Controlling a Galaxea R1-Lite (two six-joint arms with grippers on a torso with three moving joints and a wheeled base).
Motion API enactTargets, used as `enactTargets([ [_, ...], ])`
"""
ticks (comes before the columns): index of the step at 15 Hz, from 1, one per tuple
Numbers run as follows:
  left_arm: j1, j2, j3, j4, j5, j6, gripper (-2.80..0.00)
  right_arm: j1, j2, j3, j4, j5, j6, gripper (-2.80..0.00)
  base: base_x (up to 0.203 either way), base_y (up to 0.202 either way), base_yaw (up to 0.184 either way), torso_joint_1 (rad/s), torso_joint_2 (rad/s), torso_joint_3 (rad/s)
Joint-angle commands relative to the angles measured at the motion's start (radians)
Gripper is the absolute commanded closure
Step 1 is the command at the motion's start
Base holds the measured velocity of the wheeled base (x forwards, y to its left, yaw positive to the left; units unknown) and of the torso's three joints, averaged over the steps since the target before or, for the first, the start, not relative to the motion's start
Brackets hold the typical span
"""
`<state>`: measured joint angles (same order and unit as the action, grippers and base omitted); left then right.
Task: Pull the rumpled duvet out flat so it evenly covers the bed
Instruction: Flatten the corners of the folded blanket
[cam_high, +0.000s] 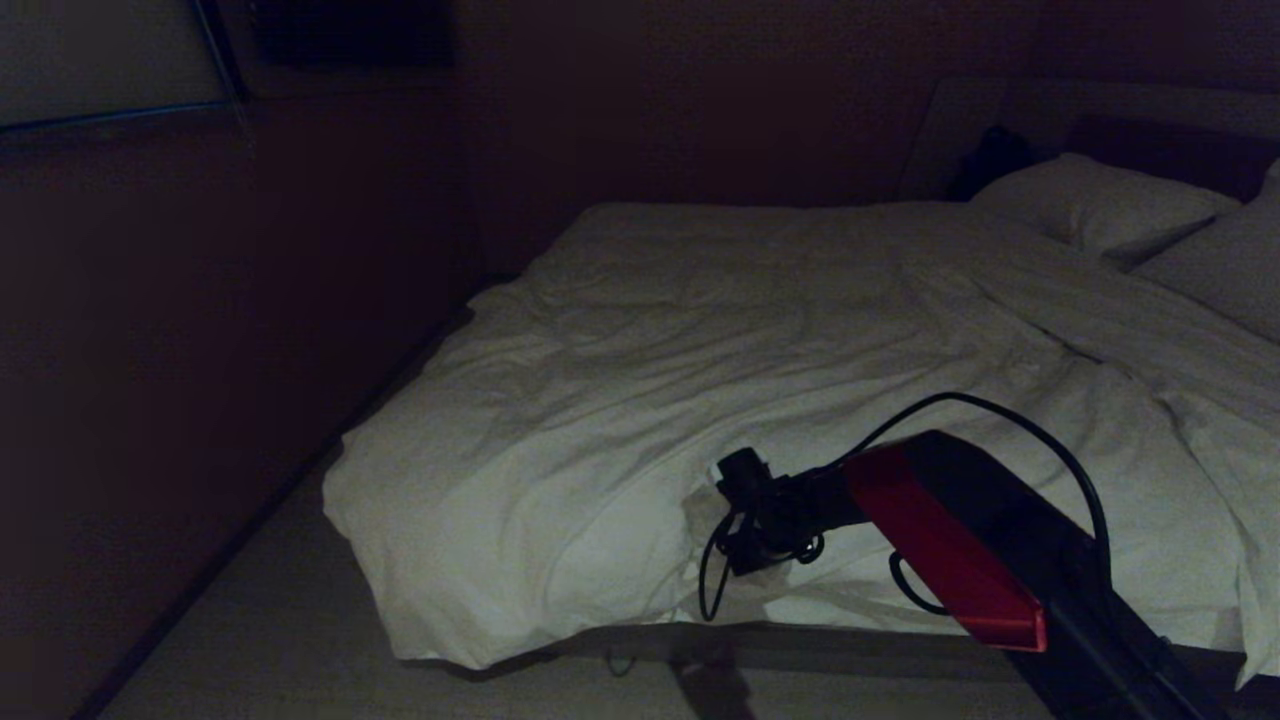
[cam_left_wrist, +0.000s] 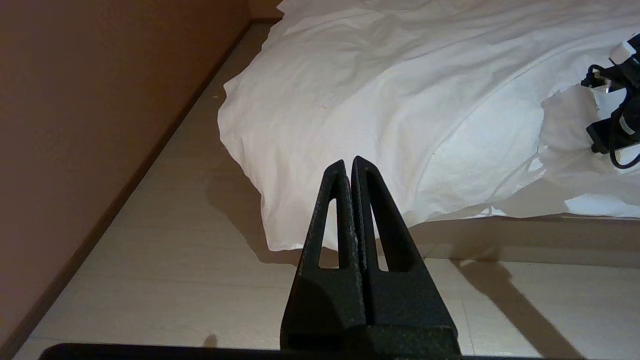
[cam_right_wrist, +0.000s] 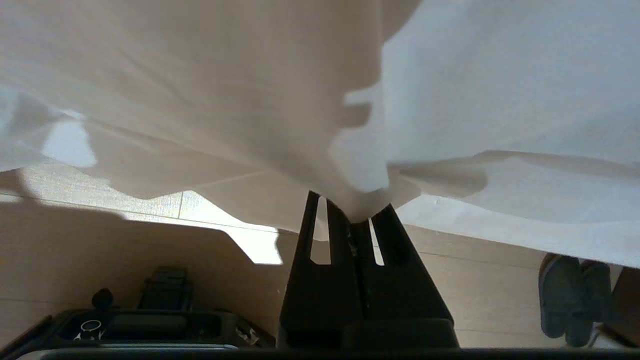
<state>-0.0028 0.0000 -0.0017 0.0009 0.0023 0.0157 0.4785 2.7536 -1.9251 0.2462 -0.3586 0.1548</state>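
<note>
The white puffy duvet (cam_high: 700, 380) lies wrinkled over the bed (cam_high: 850, 650), with its near left corner (cam_left_wrist: 280, 220) hanging down toward the floor. At the foot edge my right gripper (cam_right_wrist: 356, 212) is shut on a pinched fold of the duvet (cam_right_wrist: 250, 90), and the fabric bunches into its tips. In the head view the right gripper (cam_high: 725, 500) sits at that edge at the end of the red and black arm. My left gripper (cam_left_wrist: 348, 162) hangs shut and empty over the floor, short of the overhanging corner.
Two white pillows (cam_high: 1100, 200) lie at the far right by the dark headboard. A brown wall (cam_left_wrist: 75, 125) runs along the left, leaving a strip of pale floor (cam_left_wrist: 150, 275) beside the bed. Grey slippers (cam_right_wrist: 570, 300) sit on the floor under the duvet edge.
</note>
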Motion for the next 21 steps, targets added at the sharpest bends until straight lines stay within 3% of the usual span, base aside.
enactTargets([
  [1, 0.0, 0.0, 0.0, -0.001, 0.001, 0.001, 0.0, 0.0, -0.006, 0.005, 0.007, -0.003, 0.006, 0.0, 0.0, 0.0, 0.0, 0.0, 0.0, 0.0],
  [15, 0.0, 0.0, 0.0, -0.001, 0.001, 0.0, 0.0, 0.058, -0.194, 0.326, -0.002, 0.008, 0.001, 0.0, 0.0, 0.0, 0.0, 0.0, 0.0, 0.0],
  [21, 0.001, 0.0, 0.0, 0.0, 0.001, 0.0, 0.0, 0.05, -0.468, 0.401, -0.021, 0.031, 0.011, 0.0, 0.0, 0.0, 0.0, 0.0, 0.0, 0.0],
])
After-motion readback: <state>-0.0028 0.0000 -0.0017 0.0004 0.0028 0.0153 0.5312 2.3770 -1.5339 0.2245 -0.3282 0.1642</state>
